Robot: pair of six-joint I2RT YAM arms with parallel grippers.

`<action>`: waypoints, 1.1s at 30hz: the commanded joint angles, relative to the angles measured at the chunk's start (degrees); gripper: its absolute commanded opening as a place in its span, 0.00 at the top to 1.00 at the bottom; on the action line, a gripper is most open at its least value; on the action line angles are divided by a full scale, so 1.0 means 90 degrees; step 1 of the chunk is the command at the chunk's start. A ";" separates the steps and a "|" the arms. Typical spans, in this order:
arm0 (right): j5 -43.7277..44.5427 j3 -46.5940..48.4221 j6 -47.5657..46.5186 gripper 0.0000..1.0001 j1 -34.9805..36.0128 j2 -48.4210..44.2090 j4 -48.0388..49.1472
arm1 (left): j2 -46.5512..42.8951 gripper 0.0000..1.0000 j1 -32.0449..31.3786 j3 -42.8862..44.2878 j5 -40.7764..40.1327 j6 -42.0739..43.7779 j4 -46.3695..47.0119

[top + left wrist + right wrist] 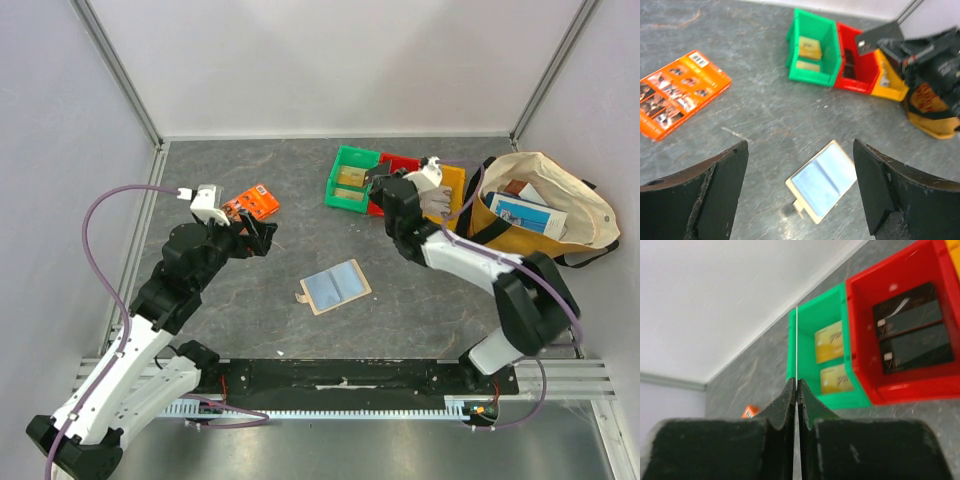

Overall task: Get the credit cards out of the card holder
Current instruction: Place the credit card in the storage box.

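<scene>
The card holder (336,286) lies open and flat on the grey table, pale blue-grey inside up, its small tab at the near left. In the left wrist view the card holder (824,180) lies below and between my fingers. My left gripper (262,235) is open and empty, raised left of the holder; it also shows in the left wrist view (800,150). My right gripper (797,382) is shut on a thin credit card (797,340), seen edge-on, above the green bin. From the left wrist that card (879,36) looks dark.
A green bin (350,180) holds gold cards (829,342). A red bin (398,165) holds dark cards (912,330), and a yellow bin (452,185) stands beside it. A cream tote bag (545,205) lies at right. An orange picture packet (252,203) lies at left.
</scene>
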 commanded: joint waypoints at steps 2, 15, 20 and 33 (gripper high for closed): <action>0.1443 0.1260 0.0134 0.93 -0.0242 0.1248 -0.0777 | -0.0075 0.10 0.0174 -0.0050 -0.0261 0.0583 -0.0436; 0.1699 0.1505 0.0691 0.92 -0.0789 0.2265 -0.0457 | -0.0339 0.11 0.0439 -0.0177 -0.0368 0.0622 -0.0484; 0.1298 0.1730 0.0682 0.91 -0.0907 0.2685 -0.0222 | -0.0368 0.11 0.0448 -0.0197 -0.0358 0.0622 -0.0484; 0.0926 0.2160 0.0886 0.80 -0.1024 0.3243 -0.0386 | -0.0368 0.12 0.0448 -0.0255 -0.0339 0.0612 -0.0436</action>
